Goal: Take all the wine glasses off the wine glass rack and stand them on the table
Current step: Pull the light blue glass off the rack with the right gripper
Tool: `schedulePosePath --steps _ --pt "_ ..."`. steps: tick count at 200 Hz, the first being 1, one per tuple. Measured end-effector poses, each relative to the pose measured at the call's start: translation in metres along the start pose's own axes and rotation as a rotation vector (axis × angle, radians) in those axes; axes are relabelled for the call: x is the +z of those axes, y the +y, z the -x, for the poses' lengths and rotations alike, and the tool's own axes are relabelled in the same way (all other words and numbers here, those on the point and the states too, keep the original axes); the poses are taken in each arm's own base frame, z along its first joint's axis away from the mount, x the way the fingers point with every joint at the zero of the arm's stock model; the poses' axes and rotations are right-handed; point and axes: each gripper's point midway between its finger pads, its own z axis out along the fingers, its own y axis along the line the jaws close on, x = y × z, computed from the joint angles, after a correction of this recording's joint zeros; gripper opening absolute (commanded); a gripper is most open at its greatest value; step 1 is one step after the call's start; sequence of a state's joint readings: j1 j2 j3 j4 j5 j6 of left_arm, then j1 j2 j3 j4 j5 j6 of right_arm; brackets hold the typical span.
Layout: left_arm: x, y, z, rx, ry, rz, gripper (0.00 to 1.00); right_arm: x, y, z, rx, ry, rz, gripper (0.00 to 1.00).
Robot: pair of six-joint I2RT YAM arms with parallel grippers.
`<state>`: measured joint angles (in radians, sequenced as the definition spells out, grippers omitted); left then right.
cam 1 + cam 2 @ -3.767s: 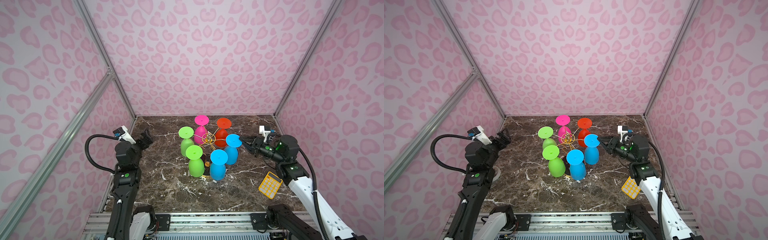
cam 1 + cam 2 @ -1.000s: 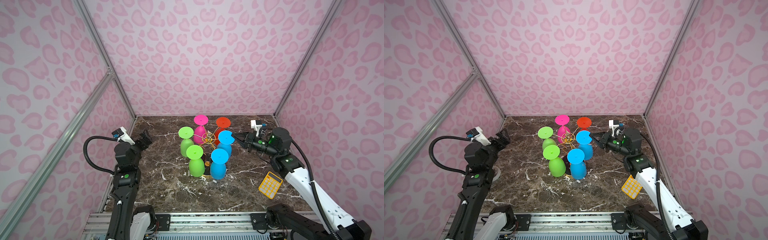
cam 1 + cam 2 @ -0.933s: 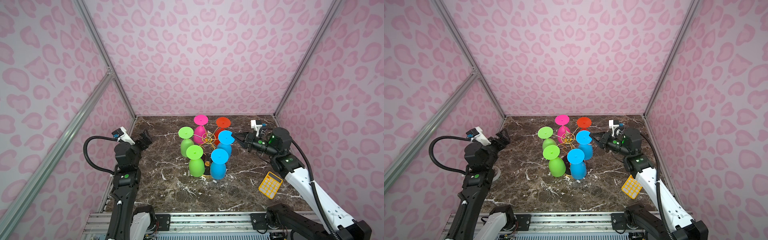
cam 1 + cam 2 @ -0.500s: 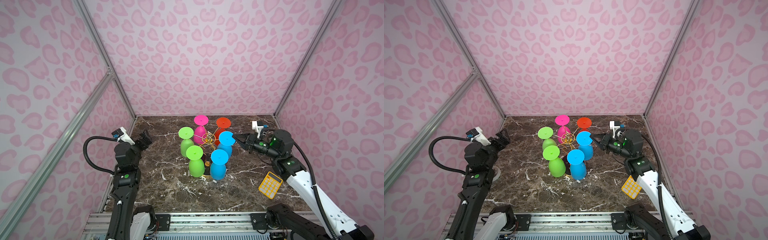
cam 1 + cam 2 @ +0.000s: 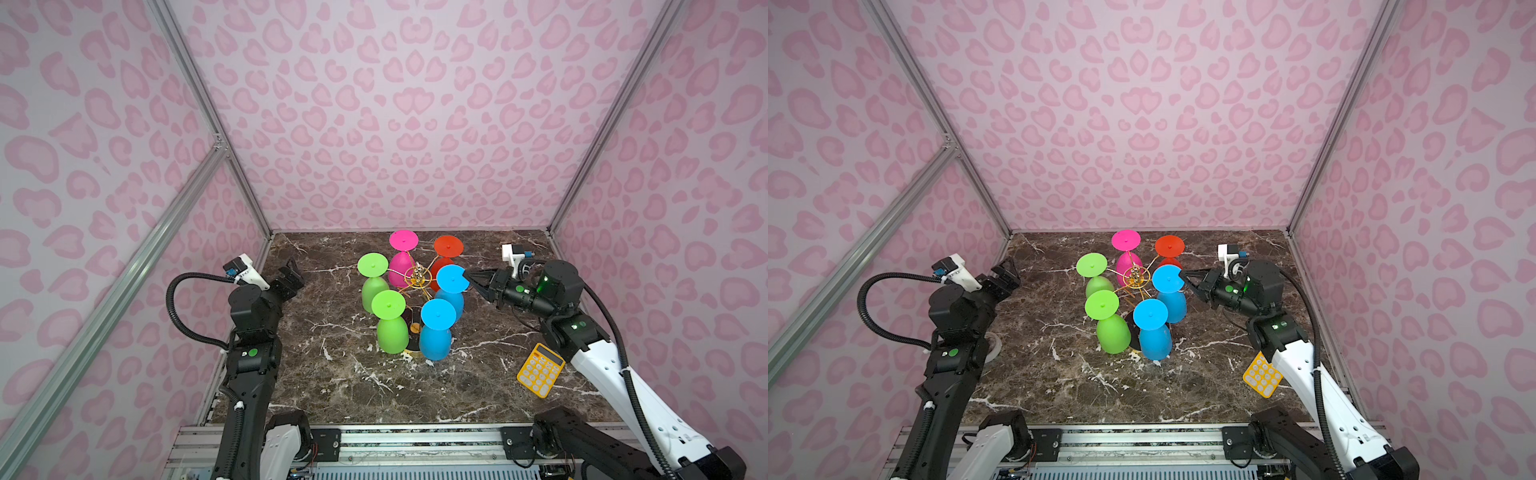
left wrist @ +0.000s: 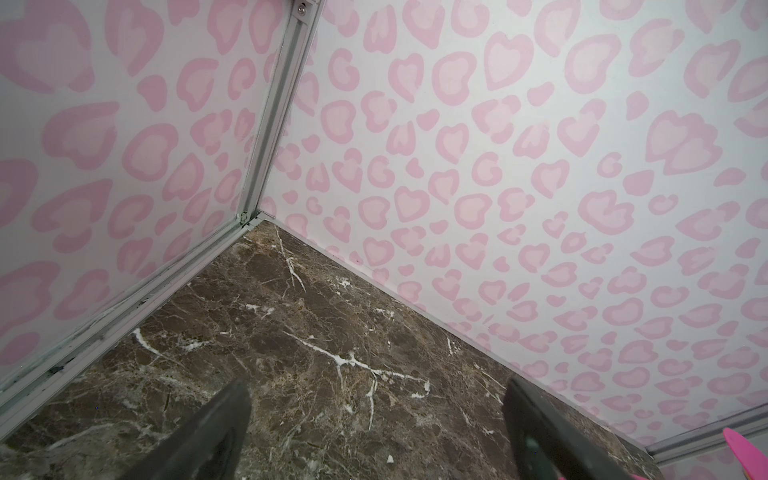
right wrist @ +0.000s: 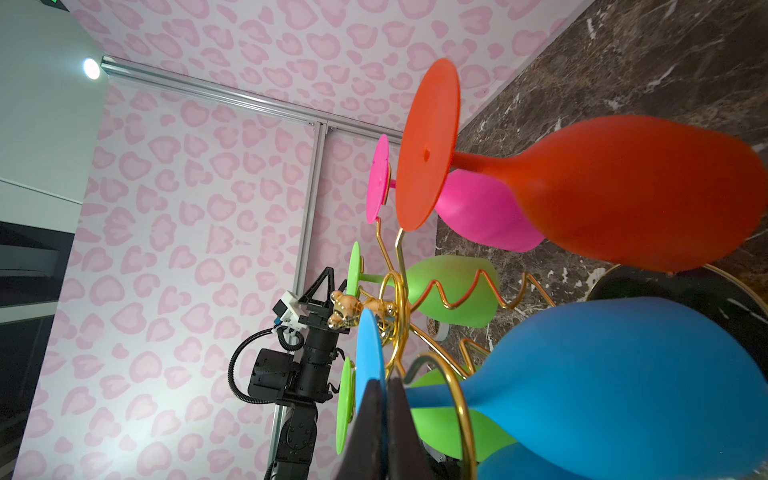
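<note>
R claw [image 5: 467,276] pinched closed — blue wine glass [image 5: 451,280] foot right at its tips, rack [image 5: 417,276] beyond; L claw [image 5: 294,270] wide, empty.

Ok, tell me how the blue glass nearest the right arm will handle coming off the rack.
Probably light: the blue glass looks like matte plastic. Hanging upside down in a rack loop, it may swing. Laid sideways, it could roll.

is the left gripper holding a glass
No, the left gripper is open in its wrist view, with only bare table between its jaws.
</note>
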<state>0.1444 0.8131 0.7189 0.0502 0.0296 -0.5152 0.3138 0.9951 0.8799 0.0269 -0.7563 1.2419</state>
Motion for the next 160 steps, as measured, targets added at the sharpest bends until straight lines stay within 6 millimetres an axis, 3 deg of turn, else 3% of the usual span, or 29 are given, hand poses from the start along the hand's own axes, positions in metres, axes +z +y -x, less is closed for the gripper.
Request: schedulePosePath --steps 160 --pt "0.002 0.003 -0.002 -0.017 0.007 0.009 0.96 -0.004 0.01 -0.009 -0.023 0.006 0.02 0.0"
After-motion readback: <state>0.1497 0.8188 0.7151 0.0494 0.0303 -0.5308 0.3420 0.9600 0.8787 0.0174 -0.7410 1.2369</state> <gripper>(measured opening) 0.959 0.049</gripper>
